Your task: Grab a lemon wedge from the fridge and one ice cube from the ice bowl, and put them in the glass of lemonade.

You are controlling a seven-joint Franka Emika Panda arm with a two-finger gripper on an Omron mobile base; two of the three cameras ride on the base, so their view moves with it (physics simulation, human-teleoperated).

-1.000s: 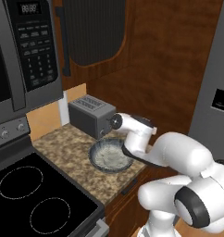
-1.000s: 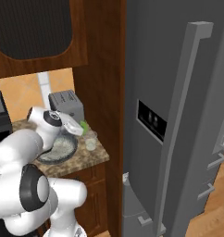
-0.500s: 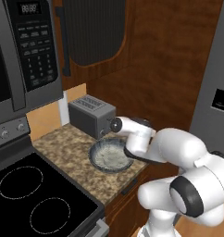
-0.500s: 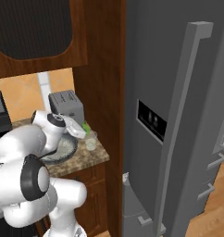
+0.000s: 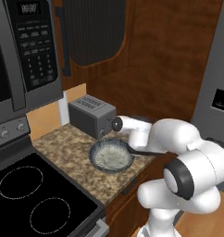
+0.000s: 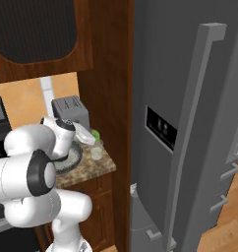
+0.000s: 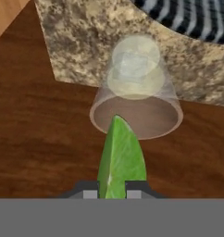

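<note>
Speckled brown granite forms the desk (image 5: 63, 150) between a black cooktop (image 5: 30, 199) at 8 o'clock in the left base view and a dark wood cabinet wall behind. On the desk stands a boxy silver toaster (image 5: 91, 115), and just in front of it, toward 5 o'clock, sits the ice bowl (image 5: 111, 156), wide and shallow with a grey-blue rim and pale speckled inside. A microwave (image 5: 21, 51) hangs at 10 o'clock. In the right base view the tall grey fridge (image 6: 190, 123) takes the right half, doors shut, its long vertical handle (image 6: 190, 138) and black dispenser panel (image 6: 160, 129) facing the camera. The glass of lemonade (image 6: 97, 151) stands near the desk's corner, at 3 o'clock from the bowl and apart from it. The gripper (image 7: 115, 190) is clenched on a green lemon wedge (image 7: 121, 159), which points from between the fingertips toward 12 o'clock in the hand view, its tip over the near rim of the glass (image 7: 136, 104). Through the tumbler's mouth a pale ice cube (image 7: 131, 64) shows in the whitish drink. In the right base view the wedge (image 6: 95, 134) hangs just above the glass.
</note>
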